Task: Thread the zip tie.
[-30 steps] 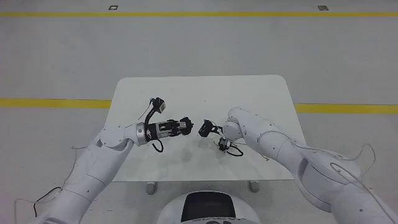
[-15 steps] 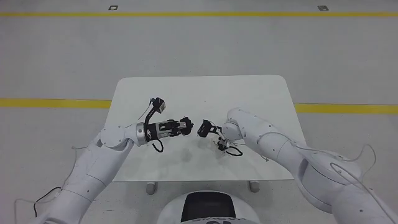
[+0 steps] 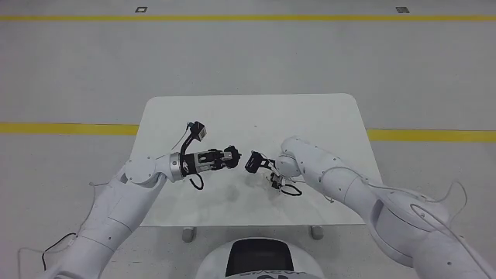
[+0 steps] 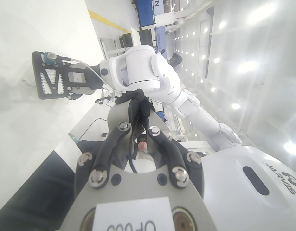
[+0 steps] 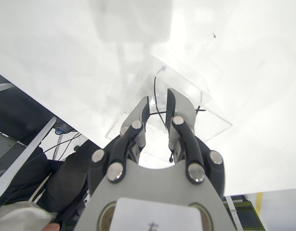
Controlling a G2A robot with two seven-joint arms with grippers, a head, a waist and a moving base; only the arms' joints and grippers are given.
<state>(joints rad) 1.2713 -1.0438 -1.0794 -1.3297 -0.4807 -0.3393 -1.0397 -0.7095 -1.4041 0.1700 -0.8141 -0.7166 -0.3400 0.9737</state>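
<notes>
A thin black zip tie (image 5: 155, 90) lies on a clear plastic plate (image 5: 210, 121) on the white table (image 3: 310, 116). A second black strand crosses it between the fingers. My right gripper (image 5: 157, 100) points down at the plate, open, with a finger on each side of the tie. From the left wrist view the right gripper (image 4: 37, 76) stands just over the plate's edge (image 4: 27, 84). My left gripper (image 3: 232, 154) hangs a short way to the left of the right gripper (image 3: 252, 161). The left gripper (image 4: 136, 99) is shut, its tips wrapped in black; whether it holds anything is unclear.
The tabletop around both grippers is bare white. Its near edge runs close under the arms. Grey floor with yellow lines surrounds the table.
The right gripper has crept slightly left, toward the left gripper. The left arm has kept still.
</notes>
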